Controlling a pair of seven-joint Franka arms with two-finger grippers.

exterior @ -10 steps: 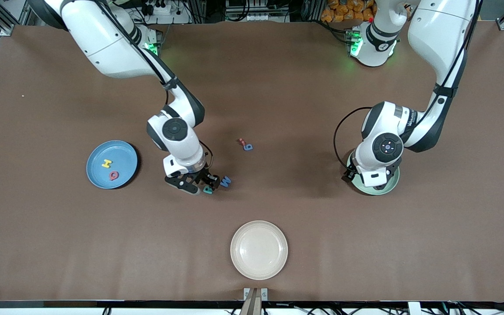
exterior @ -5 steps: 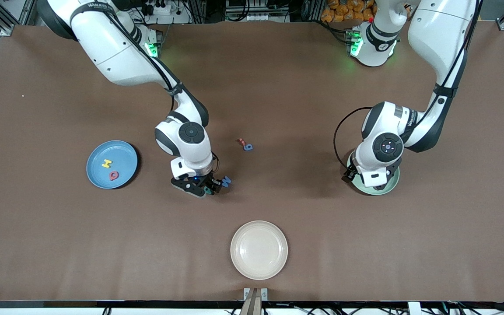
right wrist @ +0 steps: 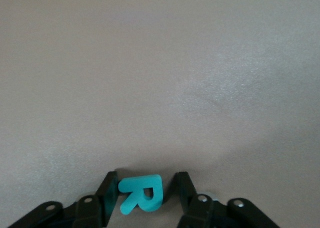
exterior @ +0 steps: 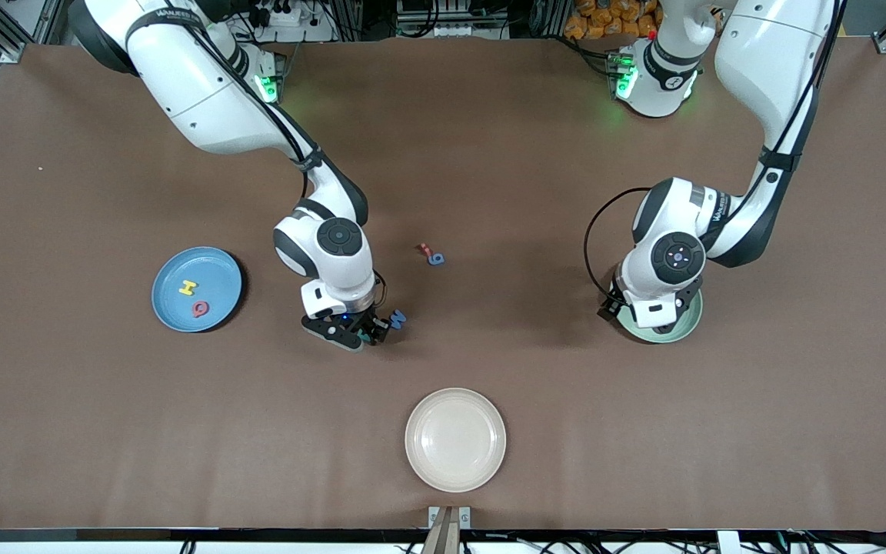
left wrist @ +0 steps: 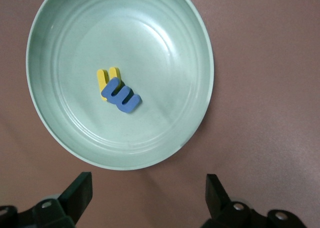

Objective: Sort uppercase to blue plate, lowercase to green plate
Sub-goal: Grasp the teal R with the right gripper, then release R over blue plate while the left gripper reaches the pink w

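Brown cloth covers the table (exterior: 489,154) from edge to edge; I count the following on it.

Blue plate (exterior: 216,261), left of centre in the front view: I see the yellow H (exterior: 188,288) and the pinkish-red Q (exterior: 200,308) lying in it, apart from each other.

Right gripper (exterior: 366,332), just left of centre in the front view, down at the table. In the right wrist view my right gripper (right wrist: 145,190) is closing its fingers (right wrist: 106,190) around the teal R (right wrist: 142,193), bottom centre of that frame. The blue W (exterior: 398,318) lies on the cloth just beside this gripper, toward the left arm's end of the table.

Centre of the front view: a small red letter (exterior: 424,248) and a blue g (exterior: 435,259), touching or nearly so, farther from the front camera than the W.

Green plate (exterior: 685,323), right of centre in the front view, largely covered by the left arm's wrist. In the left wrist view the green plate (left wrist: 60,37) holds a blue m (left wrist: 121,96) lying partly on a yellow letter (left wrist: 103,79), near the plate's middle. My left gripper (left wrist: 147,193) hangs over the plate's rim with fingers (left wrist: 80,190) spread wide, gripping nothing.

Cream plate (exterior: 455,438), lower centre of the front view, nearest the front camera.
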